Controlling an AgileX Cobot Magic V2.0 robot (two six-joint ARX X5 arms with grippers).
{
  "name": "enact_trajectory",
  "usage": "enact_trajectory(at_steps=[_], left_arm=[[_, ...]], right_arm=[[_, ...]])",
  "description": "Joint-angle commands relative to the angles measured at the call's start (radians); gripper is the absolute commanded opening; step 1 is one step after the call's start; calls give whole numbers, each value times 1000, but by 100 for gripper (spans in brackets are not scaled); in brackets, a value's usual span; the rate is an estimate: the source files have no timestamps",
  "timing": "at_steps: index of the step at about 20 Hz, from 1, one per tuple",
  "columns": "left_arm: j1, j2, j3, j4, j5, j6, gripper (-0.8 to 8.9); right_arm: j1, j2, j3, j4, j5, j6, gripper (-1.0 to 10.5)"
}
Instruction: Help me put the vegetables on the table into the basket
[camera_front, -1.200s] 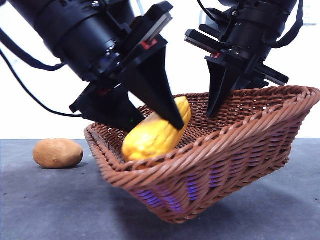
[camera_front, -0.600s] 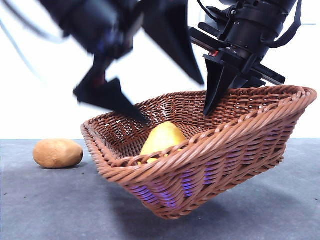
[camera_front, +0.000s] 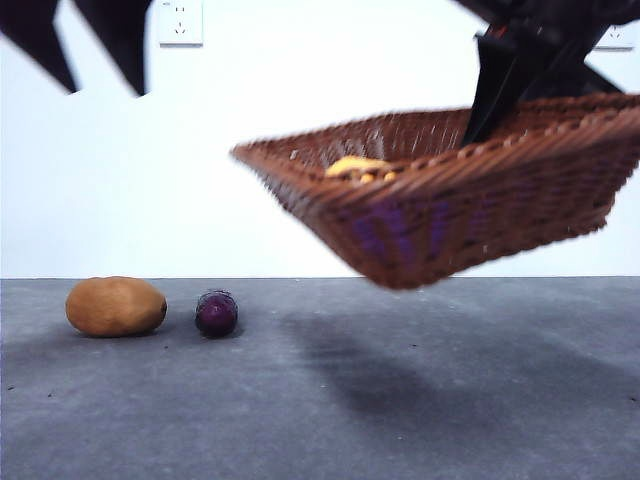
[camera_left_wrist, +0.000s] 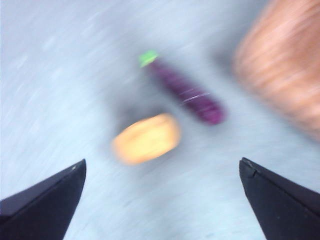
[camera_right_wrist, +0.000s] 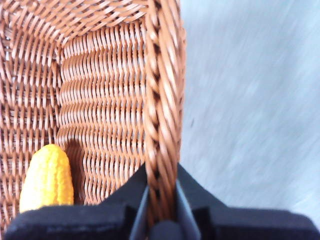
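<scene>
My right gripper (camera_front: 497, 95) is shut on the rim of the wicker basket (camera_front: 480, 205) and holds it tilted in the air, well above the table (camera_front: 420, 410). The right wrist view shows the jaws clamped on the braided rim (camera_right_wrist: 161, 125). The bumpy yellow vegetable (camera_front: 355, 167) lies inside the basket, also seen in the right wrist view (camera_right_wrist: 47, 175). The brown-orange oval vegetable (camera_front: 116, 306) and the small dark purple one (camera_front: 216, 313) lie on the table at the left. My left gripper (camera_front: 100, 88) is open and empty, high above them (camera_left_wrist: 162, 162).
A white wall with a power outlet (camera_front: 180, 22) stands behind the table. The left wrist view is blurred and shows the brown-orange piece (camera_left_wrist: 146, 139), the purple piece (camera_left_wrist: 187, 93) and the basket's side (camera_left_wrist: 285, 65).
The left gripper let go of the yellow vegetable in the basket and rose to the upper left. The right gripper lifted the basket up and rightward. The purple vegetable has come into view.
</scene>
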Motion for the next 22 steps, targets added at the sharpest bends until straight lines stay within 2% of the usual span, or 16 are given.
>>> enact_trajectory(at_steps=[1,3,5,7,12,17,22], left_arm=[[109,31,-4,-5,50,15,534],[178,66,-4,0,75,-131,534],[205,111,-4,-2,152,-282,534],[211,168,-4,6,204,-397,534],[200,299,-4,42,228,-662,534],[189,363,-4,121,244,-832,534],[169,432,-4,135,220,-923,534]], right_arm=[[-30,-17,5,-3,-11,-31,-12],[-46,-16,5,-6,-11,-39,-12],[-49,-16,5,-5,-11,-53,-12],[-49,-16,5,-4,-12,-58,-12],[-49,-16,5,-14,-11,-85,-12],[-49,-16,5,-5,-12,-110,-12],[-49,-16,5,14,-12,-135,-12]])
